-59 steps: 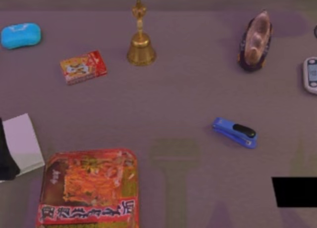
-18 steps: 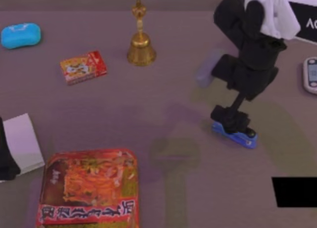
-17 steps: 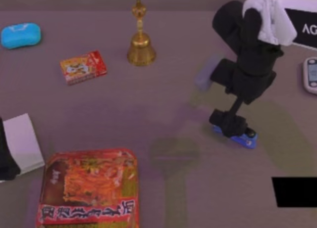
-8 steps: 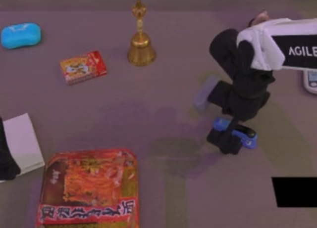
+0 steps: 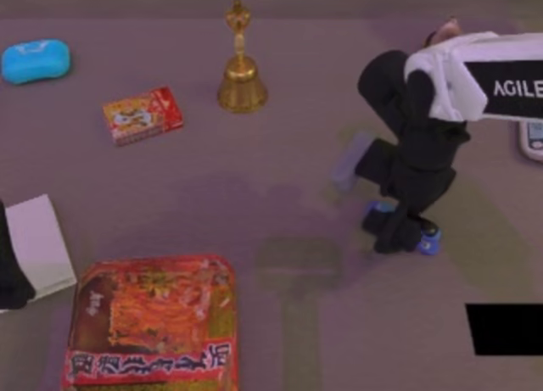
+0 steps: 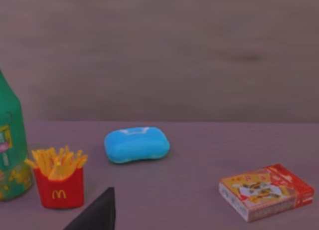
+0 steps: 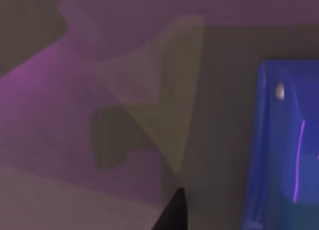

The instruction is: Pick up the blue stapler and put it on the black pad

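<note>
The blue stapler [image 5: 429, 242] lies on the table right of centre, with only its two blue ends showing from under my right gripper [image 5: 399, 231]. The gripper hangs low, directly over the stapler's middle. In the right wrist view the stapler [image 7: 284, 140] fills one side, and a strip of table separates it from the one dark fingertip [image 7: 174, 210] that shows, so the gripper reads as open around it. The black pad [image 5: 505, 329] lies flat near the front right corner, bare. My left arm [image 5: 10, 268] is parked at the left edge.
A brass bell [image 5: 241, 69] stands at the back centre, with a red card box [image 5: 142, 114] and a light-blue block [image 5: 36, 60] to its left. A noodle tray [image 5: 151, 323] and a white box [image 5: 38, 247] lie front left. A small device [image 5: 533, 136] sits at the right edge.
My right arm swung in from the back right and came down over the stapler. In the last half second the gripper shifted onto the stapler's middle. The stapler has not moved.
</note>
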### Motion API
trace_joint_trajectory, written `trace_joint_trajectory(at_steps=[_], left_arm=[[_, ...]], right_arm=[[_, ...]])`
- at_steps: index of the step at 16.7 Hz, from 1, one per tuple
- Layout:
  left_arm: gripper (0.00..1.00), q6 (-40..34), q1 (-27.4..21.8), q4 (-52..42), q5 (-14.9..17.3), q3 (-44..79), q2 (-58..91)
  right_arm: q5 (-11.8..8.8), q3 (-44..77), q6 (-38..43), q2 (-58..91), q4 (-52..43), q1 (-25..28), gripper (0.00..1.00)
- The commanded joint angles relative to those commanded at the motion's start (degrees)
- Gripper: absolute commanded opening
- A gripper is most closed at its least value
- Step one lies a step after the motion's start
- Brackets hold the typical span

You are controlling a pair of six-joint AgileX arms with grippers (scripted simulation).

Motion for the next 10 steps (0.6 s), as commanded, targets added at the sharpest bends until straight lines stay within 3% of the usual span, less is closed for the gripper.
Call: trace_joint_trajectory(at_steps=[5,10], left_arm=[[1.0,0.0,0.0,0.0,0.0,0.0,0.0],[1.0,0.0,0.0,0.0,0.0,0.0,0.0]], right_arm=[[0.0,0.0,0.0,0.0,0.0,0.0,0.02],[0.0,0.0,0.0,0.0,0.0,0.0,0.0]])
